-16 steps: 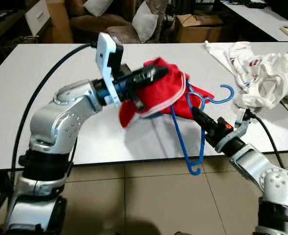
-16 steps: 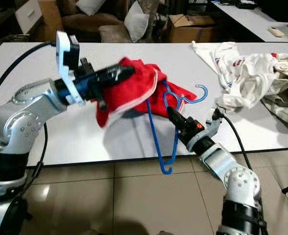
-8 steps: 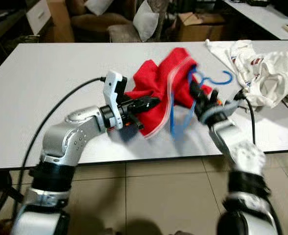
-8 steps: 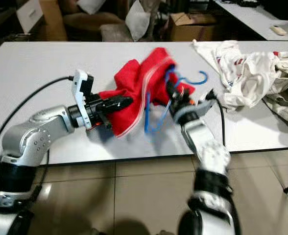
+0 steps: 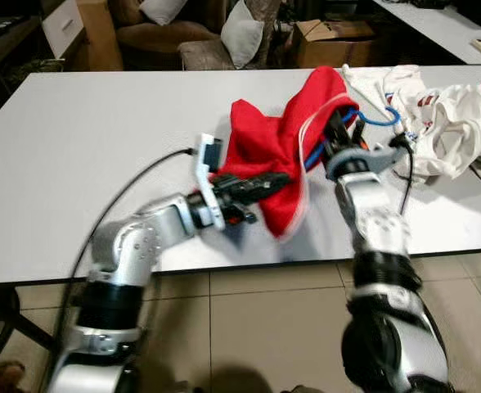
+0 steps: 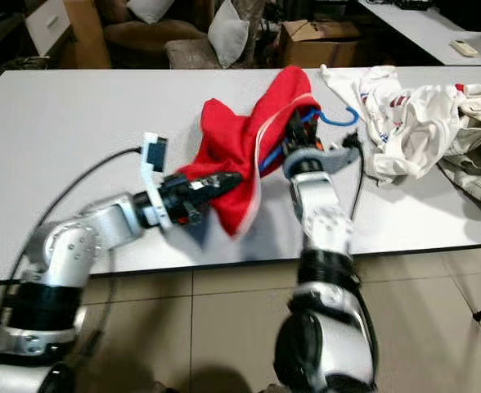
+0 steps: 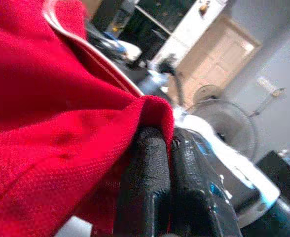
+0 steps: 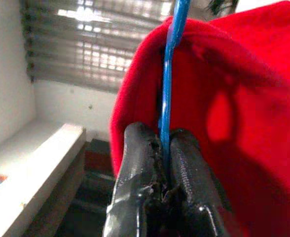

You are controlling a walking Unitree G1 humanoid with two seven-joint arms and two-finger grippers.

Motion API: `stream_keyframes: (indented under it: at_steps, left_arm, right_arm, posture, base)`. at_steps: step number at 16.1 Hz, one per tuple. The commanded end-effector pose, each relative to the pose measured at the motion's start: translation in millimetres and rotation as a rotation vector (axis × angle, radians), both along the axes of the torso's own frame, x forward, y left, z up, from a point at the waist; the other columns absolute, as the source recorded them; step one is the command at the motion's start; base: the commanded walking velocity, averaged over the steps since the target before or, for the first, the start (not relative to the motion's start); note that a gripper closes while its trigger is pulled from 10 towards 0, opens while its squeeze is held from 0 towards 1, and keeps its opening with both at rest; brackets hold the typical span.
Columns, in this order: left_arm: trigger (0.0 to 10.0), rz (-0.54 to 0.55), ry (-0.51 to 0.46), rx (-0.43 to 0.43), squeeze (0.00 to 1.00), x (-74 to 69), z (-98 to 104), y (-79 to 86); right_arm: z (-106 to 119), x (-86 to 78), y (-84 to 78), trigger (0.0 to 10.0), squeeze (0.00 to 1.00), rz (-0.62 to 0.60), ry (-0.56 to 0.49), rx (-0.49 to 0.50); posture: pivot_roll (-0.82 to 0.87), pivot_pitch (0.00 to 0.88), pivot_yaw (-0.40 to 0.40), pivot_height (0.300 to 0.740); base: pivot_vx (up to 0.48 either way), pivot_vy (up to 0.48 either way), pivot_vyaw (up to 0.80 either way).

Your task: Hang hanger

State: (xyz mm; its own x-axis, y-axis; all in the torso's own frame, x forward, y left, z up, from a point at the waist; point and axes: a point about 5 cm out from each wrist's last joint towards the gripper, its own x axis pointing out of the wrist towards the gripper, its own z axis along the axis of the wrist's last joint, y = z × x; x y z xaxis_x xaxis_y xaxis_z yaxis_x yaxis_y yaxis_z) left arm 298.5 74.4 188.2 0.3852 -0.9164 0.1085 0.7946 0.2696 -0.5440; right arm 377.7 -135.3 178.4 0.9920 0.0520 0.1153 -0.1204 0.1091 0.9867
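Note:
A red shirt point(image 5: 277, 143) hangs lifted over the white table point(image 5: 77, 164), draped around a blue hanger point(image 5: 375, 119) whose hook pokes out at the right. My left gripper point(image 5: 269, 182) is shut on the shirt's lower hem; the left wrist view has red cloth point(image 7: 56, 118) pinched between the black fingers point(image 7: 150, 182). My right gripper point(image 5: 336, 131) is raised under the shirt's peak and shut on the hanger's blue wire point(image 8: 169, 89), which runs up between its fingers point(image 8: 135, 182) in the right wrist view.
A heap of white clothes point(image 5: 437, 115) lies on the table's right side, close to the hanger's hook. A cardboard box point(image 5: 330, 41) and a sofa with cushions point(image 5: 240, 29) stand behind the table. Tiled floor point(image 5: 265, 327) lies below the near edge.
The right gripper has lifted the hanger up and away, raising the shirt into a peak. The left gripper has moved lower and to the right, still holding the hem.

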Motion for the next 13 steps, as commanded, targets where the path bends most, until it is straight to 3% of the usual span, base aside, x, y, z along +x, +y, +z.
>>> stream_keyframes:
  at_steps: [1,3,4,5,6,7,8,9,11,12,13]
  left_arm:
    - [0.0,-0.031,-0.010,0.008,0.00,-3.2,4.2,-4.5]
    - [0.0,-0.022,-0.008,0.056,0.00,-3.0,-2.1,-11.0]
    - [3.7,0.043,-0.063,0.178,0.00,3.3,-8.2,-16.1]
    - [4.9,0.106,-0.170,0.339,0.00,8.9,-13.4,-20.7]
    - [10.0,0.137,-0.295,0.477,0.00,11.9,-15.3,-23.2]
    - [10.0,0.128,-0.388,0.549,0.00,11.6,-15.5,-24.1]
    - [10.0,0.117,-0.421,0.579,0.00,10.9,-16.3,-22.5]
    - [10.0,0.100,-0.426,0.576,1.00,8.8,-16.4,-20.2]
    - [10.0,0.015,-0.486,0.611,1.00,-1.8,-19.4,-16.6]
    - [10.0,-0.012,-0.570,0.660,1.00,-8.0,-27.7,-10.7]
    - [10.0,-0.037,-0.586,0.646,1.00,-12.9,-28.8,-9.0]
  right_arm:
    - [7.0,3.6,-1.6,10.0,0.00,-0.045,-0.008,0.060]
    - [11.6,8.0,9.7,10.0,0.00,-0.019,-0.001,0.038]
    - [12.2,9.3,18.7,10.0,0.00,-0.001,0.009,0.022]
    - [13.0,10.1,26.3,10.0,0.00,0.021,0.009,0.035]
    - [16.1,9.5,32.1,10.0,0.00,0.061,-0.012,0.049]
    - [18.8,8.8,35.0,10.0,0.00,0.087,-0.031,0.050]
    - [20.5,7.8,36.4,10.0,0.00,0.112,-0.047,0.042]
    - [22.0,6.8,35.0,10.0,0.00,0.120,-0.064,0.038]
    - [22.8,5.0,28.2,10.0,0.00,0.128,-0.089,0.042]
    - [22.4,1.5,21.8,10.0,0.00,0.141,-0.110,0.058]
    - [21.6,-0.9,18.5,10.0,0.00,0.144,-0.117,0.067]
  posture:
    - [-0.13,0.000,0.033,0.740]
    - [-0.13,0.000,0.025,0.740]
    - [-0.14,0.000,0.017,0.740]
    - [-0.14,0.000,0.012,0.740]
    - [-0.14,0.000,0.007,0.740]
    - [-0.14,0.000,0.005,0.740]
    - [-0.14,0.000,0.002,0.740]
    - [-0.14,0.000,0.000,0.740]
    - [-0.14,0.000,-0.004,0.740]
    - [-0.15,0.000,-0.010,0.740]
    - [-0.15,0.000,-0.013,0.740]
  base:
    - [0.000,0.000,0.00]
    - [0.000,0.000,0.00]
    - [0.000,0.000,0.00]
    - [0.000,0.000,0.00]
    - [0.000,0.000,0.00]
    - [0.000,0.000,0.00]
    - [0.000,0.000,0.00]
    - [0.000,0.000,0.00]
    - [0.000,0.000,0.00]
    - [0.000,0.000,0.00]
    - [0.000,0.000,0.00]
